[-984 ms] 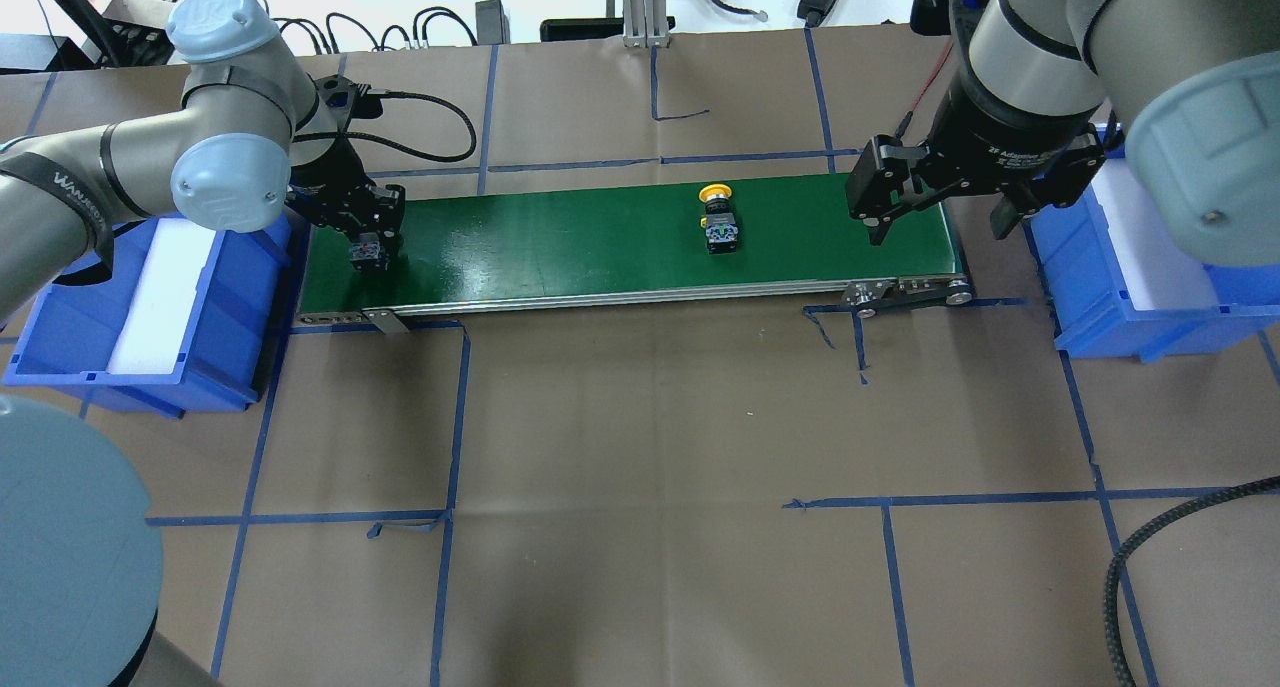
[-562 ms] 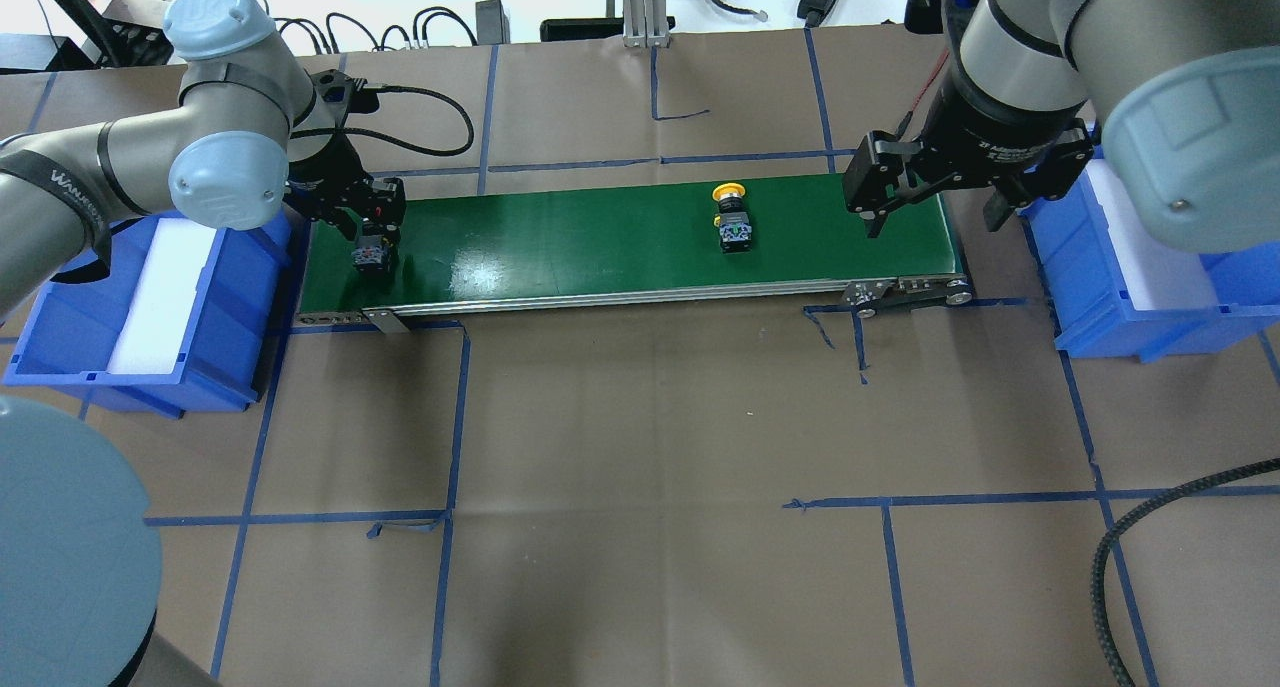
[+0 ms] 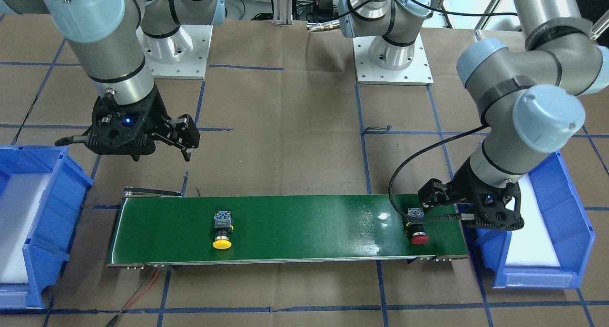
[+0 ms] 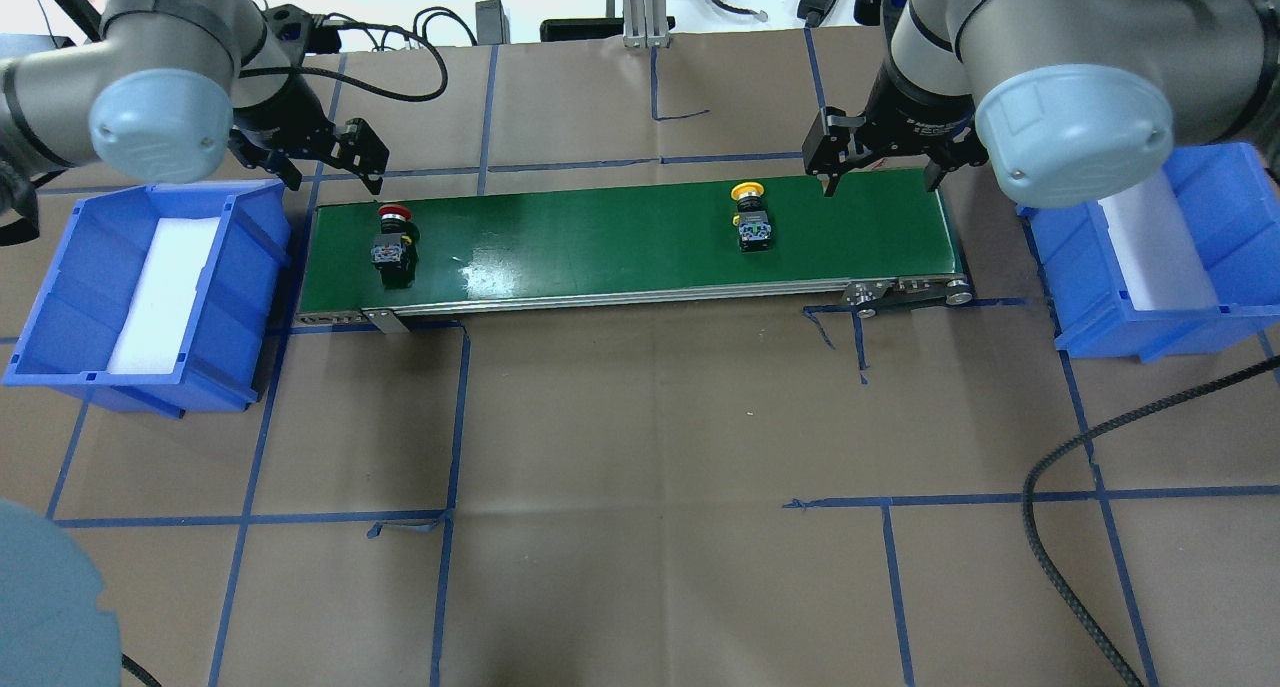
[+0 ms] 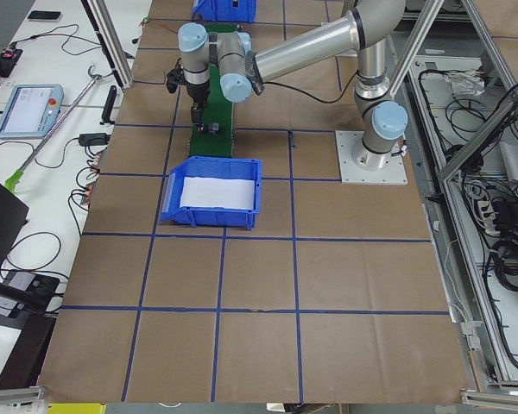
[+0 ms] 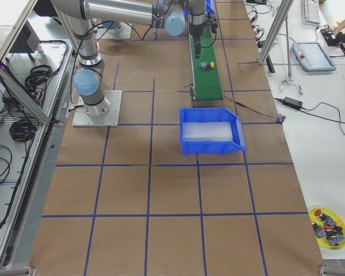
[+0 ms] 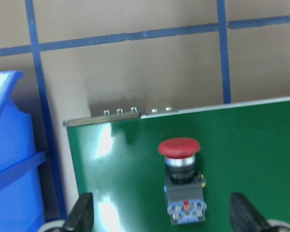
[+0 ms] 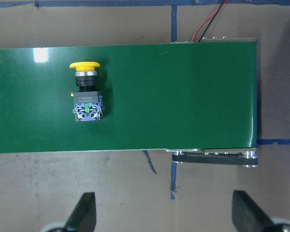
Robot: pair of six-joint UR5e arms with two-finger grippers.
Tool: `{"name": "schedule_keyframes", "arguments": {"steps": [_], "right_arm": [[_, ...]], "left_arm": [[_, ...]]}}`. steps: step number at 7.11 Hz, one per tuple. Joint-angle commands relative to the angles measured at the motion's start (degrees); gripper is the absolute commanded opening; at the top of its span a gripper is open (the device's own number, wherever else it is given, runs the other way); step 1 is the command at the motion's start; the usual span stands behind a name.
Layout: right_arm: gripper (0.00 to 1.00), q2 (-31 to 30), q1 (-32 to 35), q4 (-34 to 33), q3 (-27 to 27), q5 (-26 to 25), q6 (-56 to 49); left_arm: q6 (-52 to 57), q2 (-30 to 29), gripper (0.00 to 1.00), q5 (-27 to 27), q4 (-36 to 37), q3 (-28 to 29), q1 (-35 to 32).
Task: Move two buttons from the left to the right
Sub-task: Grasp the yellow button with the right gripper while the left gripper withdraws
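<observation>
Near belt (image 4: 600, 237) ends: jaws wide, empty.

belt (image 4: 600, 252): glossy green | bin (image 4: 245, 297): blue plastic | table (image 4: 650, 417): matt brown paper

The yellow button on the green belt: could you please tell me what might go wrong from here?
The yellow button lies on its side, and the open right claw hangs nearer the right end of the green belt, not above it: a pick could come late or skewed. The red button, also on its side, could roll on its round cap.
</observation>
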Motion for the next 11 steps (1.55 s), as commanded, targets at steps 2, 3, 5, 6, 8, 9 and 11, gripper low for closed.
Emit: {"name": "schedule_keyframes", "arguments": {"steps": [2,3,5,6,8,9,11], "right_arm": [[1.00,11.0,0.4,-15.3,-0.8,0.1,0.6],[1.00,12.2,0.4,-16.0,-0.9,0.2,0.5],[1.00,12.7,0.4,-15.8,-0.1,0.1,0.5],[1.00,13.4,0.7,-15.9,0.0,0.3,0.7],[1.00,15.5,0.9,-15.9,0.2,0.1,0.7],[1.00,16.3,0.9,-15.9,0.2,0.1,0.7],[0.84,18.3,0.8,-15.9,0.1,0.1,0.7]], "left_arm": [[-6.0,9.5,1.00,-0.7,-12.9,1.4,-1.8],[-7.1,11.4,1.00,-0.2,-15.3,1.4,-3.1],[-11.1,12.3,1.00,-0.1,-16.1,0.4,-5.8],[-11.7,12.1,1.00,-0.3,-16.0,-0.7,-5.9],[-11.7,12.7,1.00,-0.2,-16.0,-0.7,-6.3],[-11.7,13.2,1.00,-0.2,-16.0,-0.6,-6.4],[-11.6,13.5,1.00,-0.2,-15.9,-0.7,-6.4]]}}
